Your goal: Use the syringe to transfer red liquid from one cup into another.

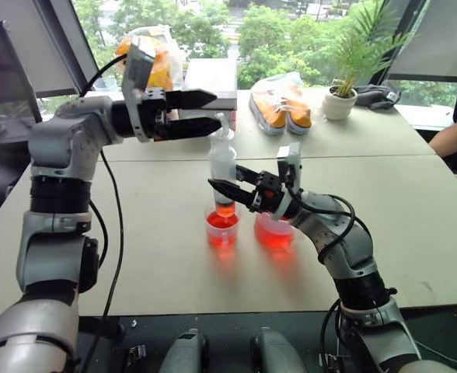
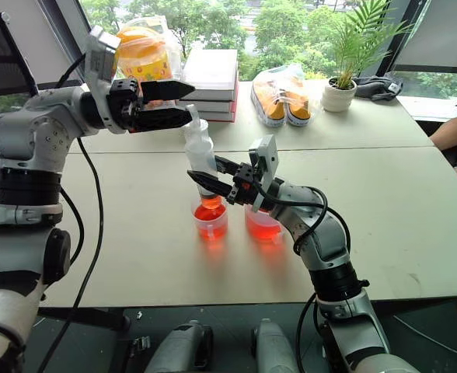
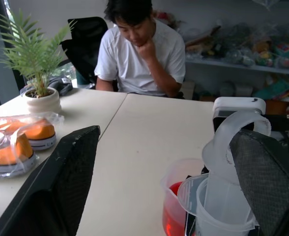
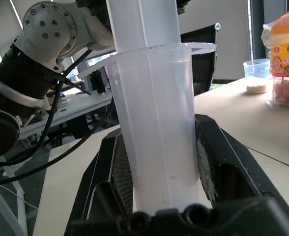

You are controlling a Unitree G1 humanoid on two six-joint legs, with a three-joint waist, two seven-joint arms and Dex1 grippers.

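**Syringe standing in the smaller cup**

Head view: the right gripper [image 1: 227,189] is clamping the fat clear plastic syringe [image 1: 222,167] upright, its orange-red tip dipping into the smaller clear cup [image 1: 221,229], at nine o'clock of the wider handled cup [image 1: 274,231]. Both are holding red liquid [image 1: 275,236], so the transfer is looking underway.

Left wrist view: the left gripper's [image 1: 207,111] fingers [image 3: 61,191] are standing apart around the white plunger [image 3: 235,142].

Right wrist view: black pads [image 4: 116,172] are pressing the barrel.

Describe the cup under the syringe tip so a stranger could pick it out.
On the beige table two clear cups of red liquid stand side by side. It is the smaller cup, directly beneath the upright syringe; the larger cup beside it is wider.
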